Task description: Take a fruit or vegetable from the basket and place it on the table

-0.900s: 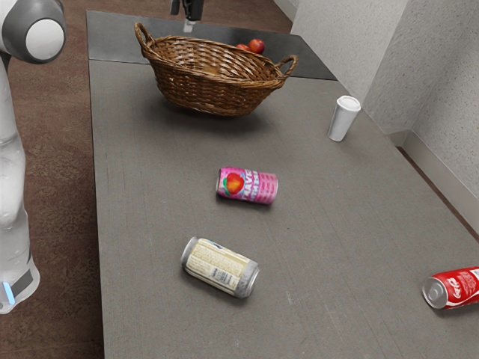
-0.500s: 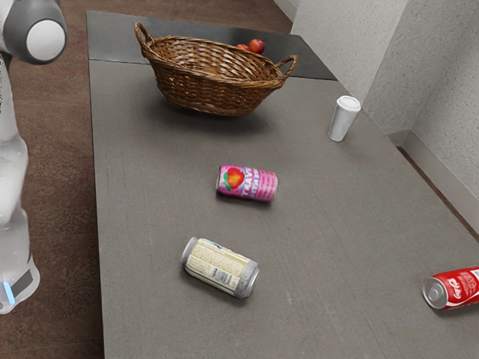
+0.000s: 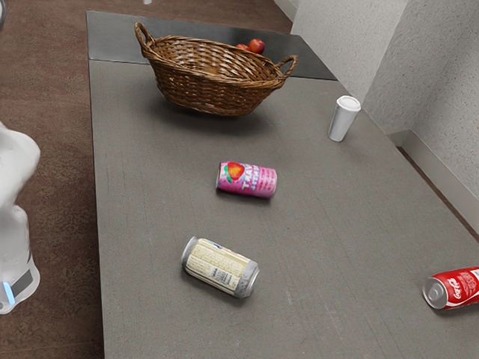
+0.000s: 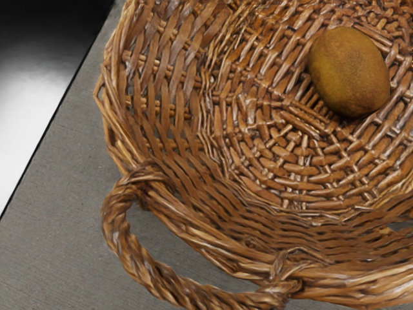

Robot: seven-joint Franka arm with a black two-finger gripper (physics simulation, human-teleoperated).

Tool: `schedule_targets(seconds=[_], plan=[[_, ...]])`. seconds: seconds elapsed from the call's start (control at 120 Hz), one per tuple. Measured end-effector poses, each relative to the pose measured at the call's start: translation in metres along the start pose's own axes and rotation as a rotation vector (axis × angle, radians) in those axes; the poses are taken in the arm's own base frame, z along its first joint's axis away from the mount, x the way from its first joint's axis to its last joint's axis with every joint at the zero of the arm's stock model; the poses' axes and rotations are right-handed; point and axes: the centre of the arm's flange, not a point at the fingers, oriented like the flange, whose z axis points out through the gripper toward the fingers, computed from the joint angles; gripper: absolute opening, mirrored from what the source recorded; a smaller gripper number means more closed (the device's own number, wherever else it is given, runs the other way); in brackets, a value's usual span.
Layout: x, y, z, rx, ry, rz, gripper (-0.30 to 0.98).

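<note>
At the exterior view's top edge, a small pale tip of my gripper [image 3: 147, 1] shows, up beyond the basket's left handle. The brown wicker basket [image 3: 217, 86] stands at the table's far end. Below my hand in the wrist view lies the basket [image 4: 193, 226], its looped handle near the lower edge. A brown, kiwi-like oval fruit [image 4: 349, 72] rests on the woven bottom, apart from the rim. Two red fruits, one of them a round red fruit [image 3: 257, 45], sit just behind the basket, the other partly hidden by its rim.
A white cup [image 3: 344, 118] stands right of the basket in the exterior view. A pink can [image 3: 247, 180], a cream can [image 3: 219, 267] and a red can [image 3: 455, 288] lie on the grey table [image 3: 157, 194].
My arm has swung up and toward the exterior view's left, its upper joint mostly leaving that view. The pink can has rolled slightly toward the basket.
</note>
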Motion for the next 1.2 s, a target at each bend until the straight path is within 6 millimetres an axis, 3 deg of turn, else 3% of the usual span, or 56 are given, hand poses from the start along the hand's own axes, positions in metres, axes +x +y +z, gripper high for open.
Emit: schedule_targets(seconds=[0.158, 0.3, 0.375, 0.475, 0.575, 0.633, 0.692, 0.85, 1.058, 1.108, 1.2], plan=[[0.036, -0.025, 0.015, 0.004, 0.038, 0.039, 0.66], [0.043, -0.062, 0.052, -0.007, 0.014, 0.021, 0.66], [0.049, -0.07, 0.048, 0.035, 0.014, 0.006, 0.66], [0.05, -0.073, 0.043, 0.07, 0.004, -0.008, 0.66], [0.035, -0.099, 0.052, 0.097, -0.029, -0.063, 0.66], [0.032, -0.104, 0.052, 0.104, -0.033, -0.076, 0.66], [0.042, -0.087, 0.049, 0.091, -0.03, -0.05, 0.66], [0.084, -0.008, 0.052, 0.051, -0.044, 0.081, 0.67], [0.117, 0.074, 0.059, 0.025, -0.085, 0.215, 0.67], [0.118, 0.083, 0.065, 0.03, -0.109, 0.225, 0.67], [0.114, 0.073, 0.092, 0.039, -0.161, 0.205, 0.67]])
